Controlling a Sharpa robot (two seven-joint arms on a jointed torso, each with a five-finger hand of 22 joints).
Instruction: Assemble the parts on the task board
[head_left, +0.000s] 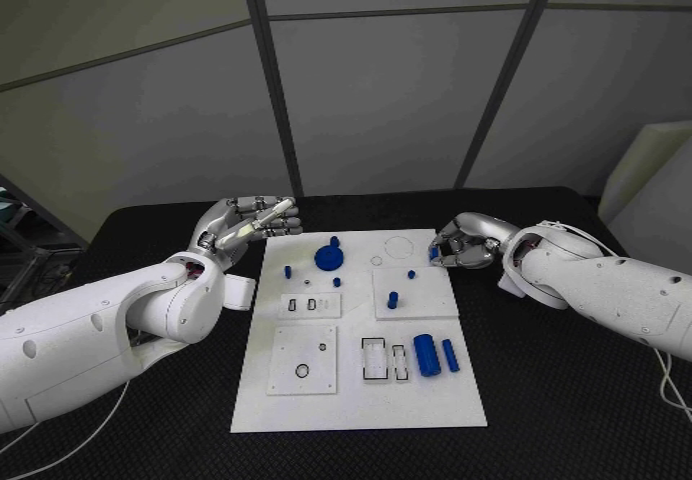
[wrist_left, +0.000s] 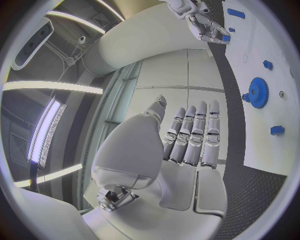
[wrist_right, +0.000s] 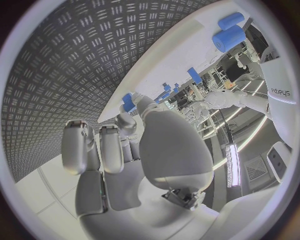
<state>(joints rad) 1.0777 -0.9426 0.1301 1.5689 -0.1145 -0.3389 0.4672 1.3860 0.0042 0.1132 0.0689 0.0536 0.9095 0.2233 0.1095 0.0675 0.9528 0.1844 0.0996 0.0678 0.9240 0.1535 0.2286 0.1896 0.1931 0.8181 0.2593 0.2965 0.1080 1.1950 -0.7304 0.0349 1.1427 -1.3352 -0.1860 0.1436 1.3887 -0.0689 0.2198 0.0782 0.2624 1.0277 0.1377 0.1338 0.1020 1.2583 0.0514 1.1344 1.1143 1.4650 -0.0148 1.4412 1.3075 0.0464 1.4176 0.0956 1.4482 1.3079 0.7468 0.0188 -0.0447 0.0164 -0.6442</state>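
The white task board (head_left: 361, 405) lies in the middle of the black table. A blue gear (head_left: 329, 258) sits near its far edge, with small blue pegs (head_left: 338, 282) around it and two blue cylinders (head_left: 437, 354) lying nearer me on the right. My right hand (head_left: 464, 243) hovers at the board's far right corner and pinches a small blue part (head_left: 434, 253) between thumb and finger; the right wrist view shows this part (wrist_right: 128, 102) at the fingertips. My left hand (head_left: 248, 225) is raised beside the far left corner, fingers (wrist_left: 190, 135) straight and holding nothing.
Square inset plates (head_left: 304, 372) and rectangular slots (head_left: 382, 360) mark the board's near half. A dark ribbed mat (head_left: 577, 400) covers the table around the board. Grey wall panels stand behind the table's far edge.
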